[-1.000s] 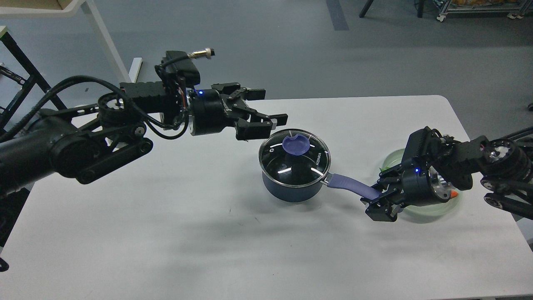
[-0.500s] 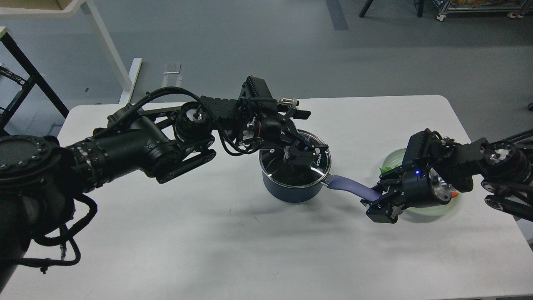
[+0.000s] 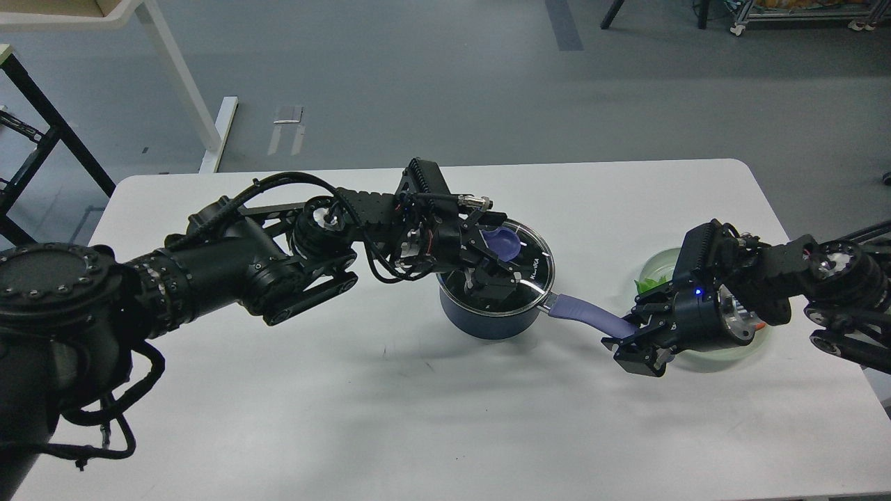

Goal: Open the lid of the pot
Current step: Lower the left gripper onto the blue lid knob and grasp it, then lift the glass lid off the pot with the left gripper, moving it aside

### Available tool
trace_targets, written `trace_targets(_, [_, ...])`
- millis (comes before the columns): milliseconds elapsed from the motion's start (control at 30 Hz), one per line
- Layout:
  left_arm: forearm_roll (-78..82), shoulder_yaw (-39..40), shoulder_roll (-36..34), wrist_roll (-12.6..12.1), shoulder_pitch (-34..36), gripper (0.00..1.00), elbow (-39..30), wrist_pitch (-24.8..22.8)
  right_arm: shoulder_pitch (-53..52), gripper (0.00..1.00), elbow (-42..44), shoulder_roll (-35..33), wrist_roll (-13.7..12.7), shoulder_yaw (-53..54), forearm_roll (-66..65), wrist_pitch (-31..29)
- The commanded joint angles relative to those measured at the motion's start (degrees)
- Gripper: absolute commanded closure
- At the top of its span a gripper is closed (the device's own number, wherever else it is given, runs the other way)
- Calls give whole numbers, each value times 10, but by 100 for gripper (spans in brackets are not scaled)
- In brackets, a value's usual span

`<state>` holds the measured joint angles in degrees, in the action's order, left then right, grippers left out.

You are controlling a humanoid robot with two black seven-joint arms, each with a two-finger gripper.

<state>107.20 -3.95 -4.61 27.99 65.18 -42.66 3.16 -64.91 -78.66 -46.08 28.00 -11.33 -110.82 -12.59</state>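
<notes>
Over the lid (image 3: 530,259), left pincer (image 3: 491,261) angles downward.

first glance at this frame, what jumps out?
The dark blue pot at table centre, its glass lid still on, with the left gripper over the purple knob. The right gripper clamps the purple pot handle, in front of a green plate.

My left gripper (image 3: 491,261) hangs low with its two fingers spread apart. My right gripper (image 3: 637,341) has its fingers closed, and that arm is bent at the wrist.
</notes>
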Motion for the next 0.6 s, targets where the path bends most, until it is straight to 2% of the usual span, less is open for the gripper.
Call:
trace_targets(0, [-4,1,1,0,-4,2,4,-1,2,73,0,-1,0,0,0,5])
trace_targets(67, [-5,0,1,0,-4,6,5,-1,2,73,0,-1,0,0,0,6])
trace_targets(133, [-6,1,1,0,-4,16,6,-2,4,73,0,-1,0,0,0,7])
trace_targets(200, [-7,1,1,0,-5,36,6,-2,5,72,0,-1,0,0,0,8])
trace_targets(233, [-7,1,1,0,-5,51,6,0,5,72,0,-1,0,0,0,8])
trace_targets(267, [-7,1,1,0,-5,60,6,2,5,72,0,-1,0,0,0,8])
trace_targets(433, [-7,1,-1,0,-5,74,6,17,5,72,0,-1,0,2,0,12])
trace_targets(567, [-12,3,-8,0,3,74,-3,21,5,72,0,-4,0,2,0,13])
